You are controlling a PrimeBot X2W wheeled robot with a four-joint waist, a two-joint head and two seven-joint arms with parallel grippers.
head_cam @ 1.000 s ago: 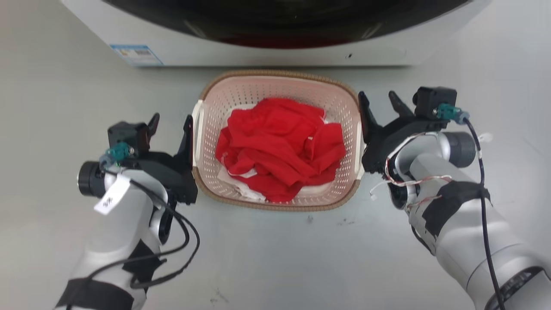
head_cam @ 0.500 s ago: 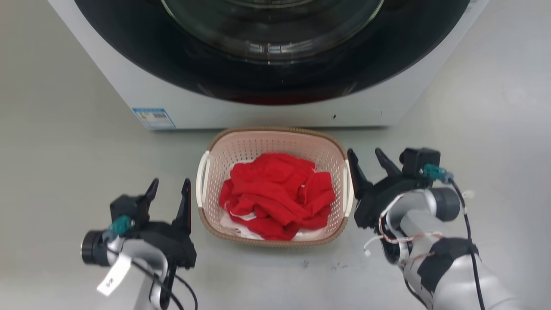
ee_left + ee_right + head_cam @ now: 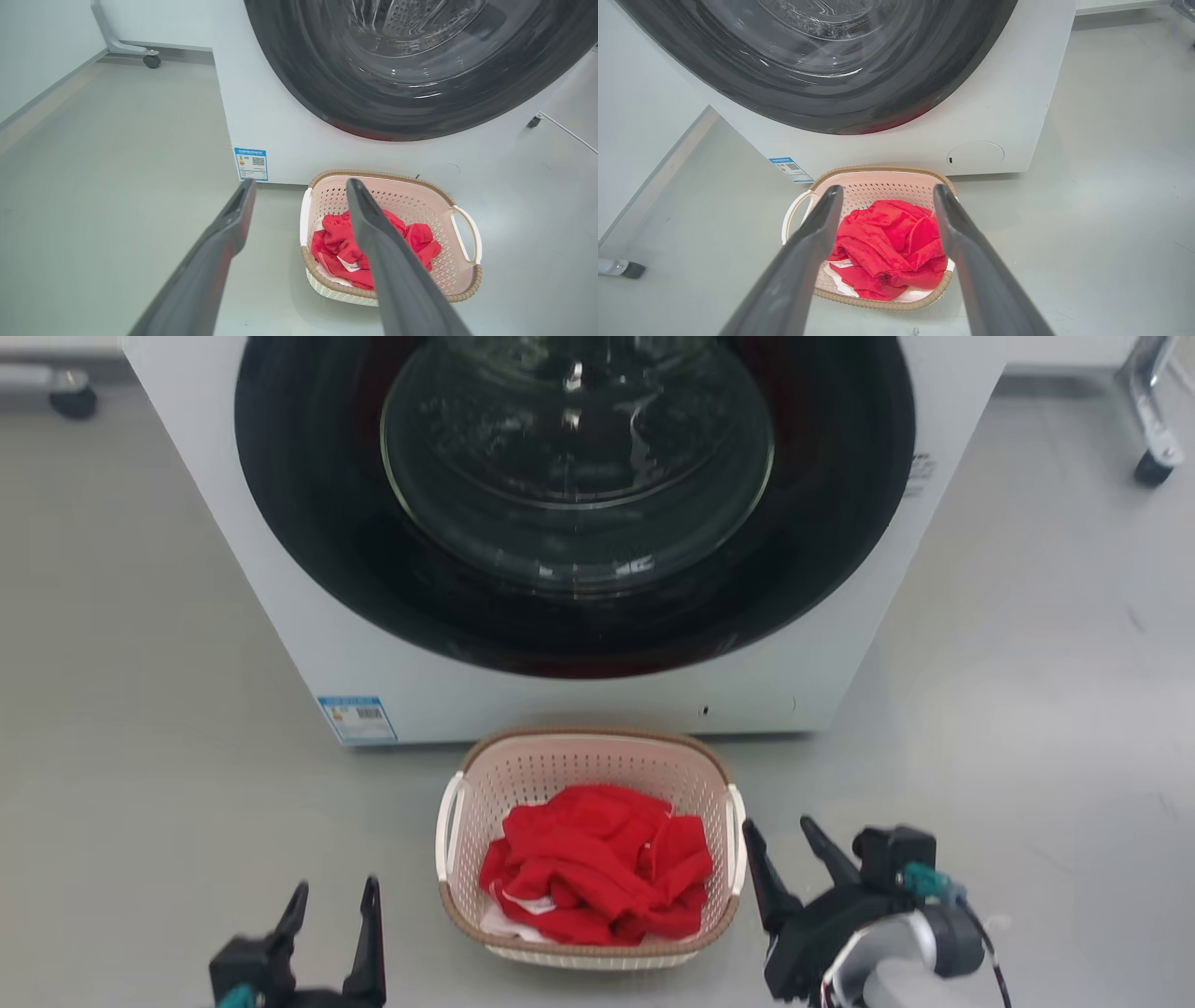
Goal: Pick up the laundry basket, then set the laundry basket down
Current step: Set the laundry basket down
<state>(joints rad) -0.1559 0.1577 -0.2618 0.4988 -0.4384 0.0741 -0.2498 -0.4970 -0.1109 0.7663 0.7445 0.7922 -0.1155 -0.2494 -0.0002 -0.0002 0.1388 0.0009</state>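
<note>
Low centre of the head view, on the grey floor [image 3: 140, 803]: basket [image 3: 579, 767], upright, pale pink and perforated, rounded-rectangular, with a brown woven-look rim and a white handle on each side. Heaped inside with crumpled red cloth [image 3: 597, 863], a little white cloth [image 3: 499, 922] showing under it at the lower left. Far rim hard by the foot of the washer [image 3: 308, 616]; contact there impossible to tell. Blue label [image 3: 356, 719] on the washer's front, up and left of the basket; dark round door [image 3: 577, 457] across the top of the frame.

Right hand [image 3: 777, 826] just right of the basket's right handle, fingers spread, grasping nothing. Left hand [image 3: 336, 887] at the bottom edge, left of the basket and farther off, likewise spread and released. In both wrist views, basket seen ahead beyond the parted fingers.

Floor stretching wide to the left and right of the basket; washer closing off the side above. Casters at the upper left [image 3: 73, 401] and upper right [image 3: 1153, 467] corners, well apart from the basket.
</note>
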